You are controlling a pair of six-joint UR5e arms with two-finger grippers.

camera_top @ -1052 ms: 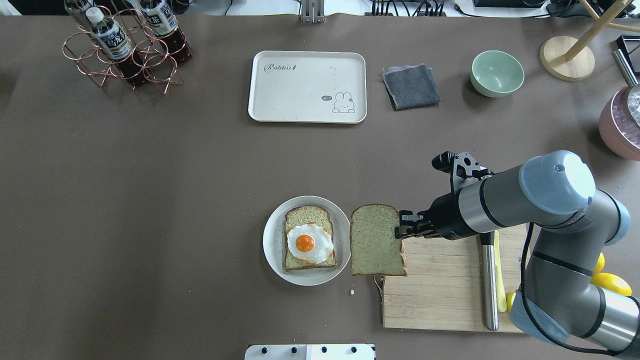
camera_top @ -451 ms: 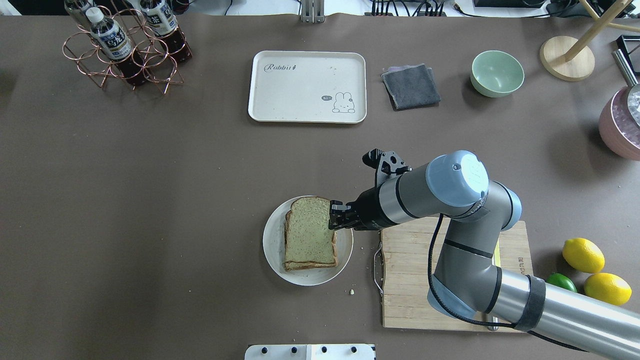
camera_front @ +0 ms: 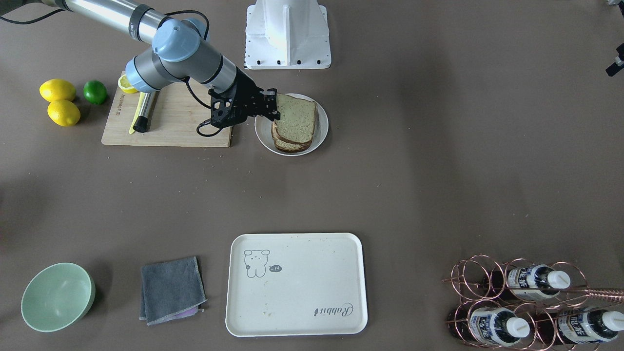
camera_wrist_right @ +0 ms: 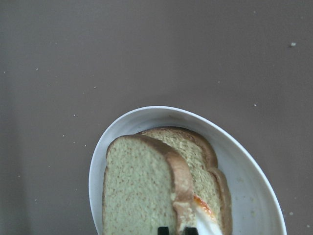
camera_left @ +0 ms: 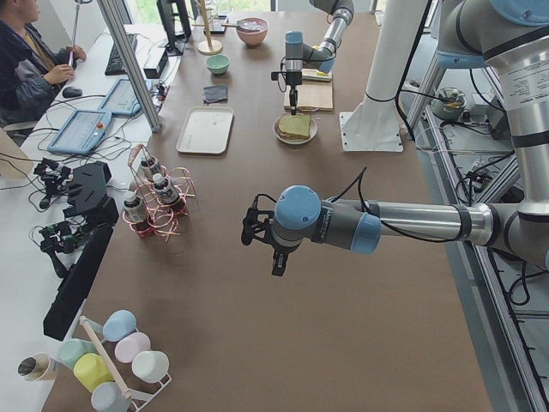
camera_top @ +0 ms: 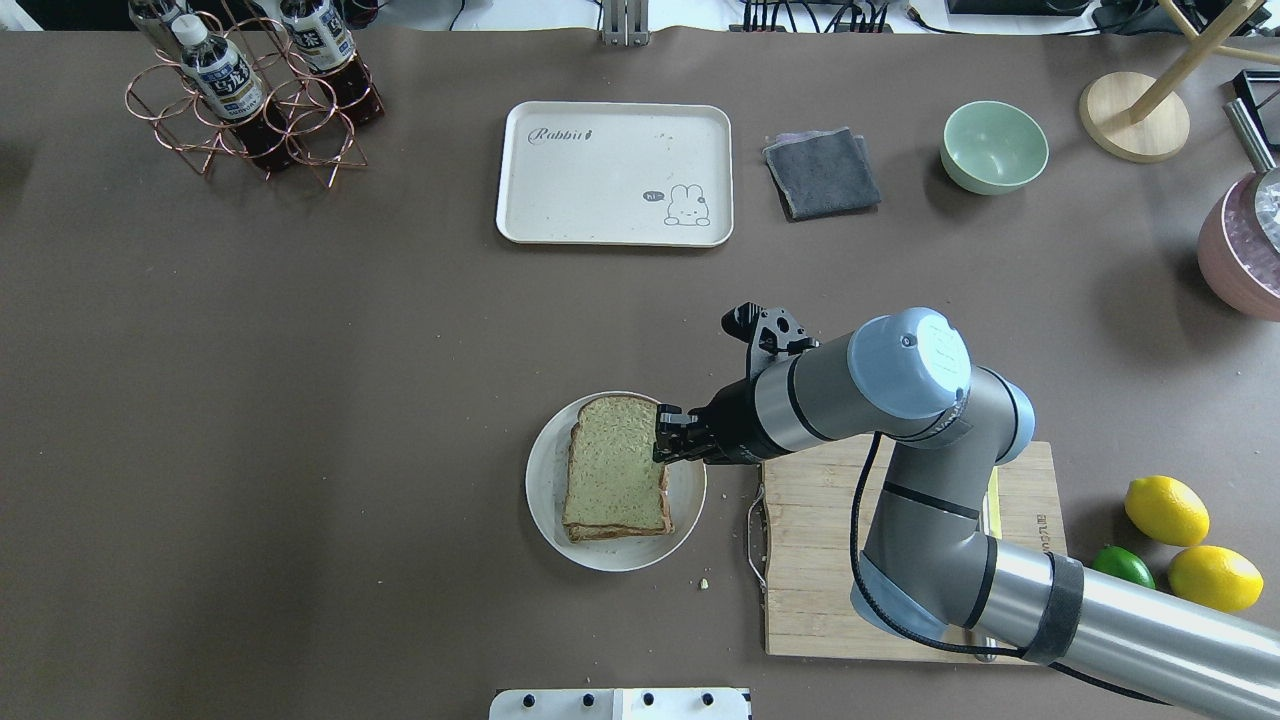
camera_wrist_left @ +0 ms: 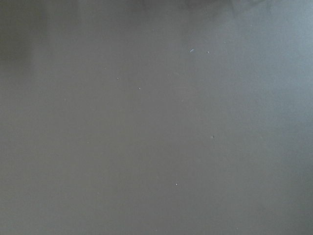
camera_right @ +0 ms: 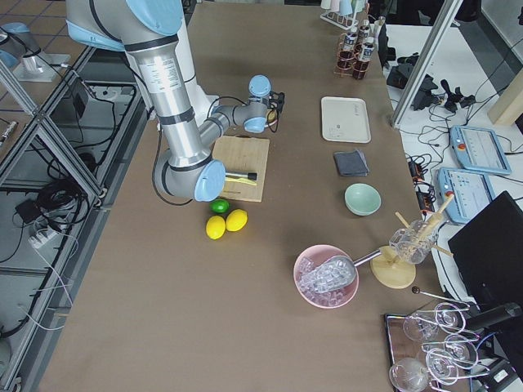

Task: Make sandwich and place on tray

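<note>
- Pinches the crust of the top slice with the right gripper, jaws closed on the bread edge nearest the wrist
- Holds that edge slightly raised, so the slice lies tilted and a little offset over the lower slice, with a bit of egg peeking out right at the fingertips; probably held this way to square the stack before letting go
- Leaves the sandwich just in front of the fingertips, on the plate, not on the tray
- Puts the tray well apart from the gripper, out toward the table's far side, with only bare table between and nothing in the way
- Sets the board right behind the gripper, under the forearm, with a steel tool lying on it; lemons and a lime further back beyond the board
- Places cloth and bowl beside the tray, and a bottle rack on its other side, all clear of a straight run from gripper to tray
- Likely calls for a fresh grasp across both slices, since a pinch on one crust would lift only the top
- Shows the left gripper only in the left side view, far from the right one, over bare table; its fingers are wide apart
</note>
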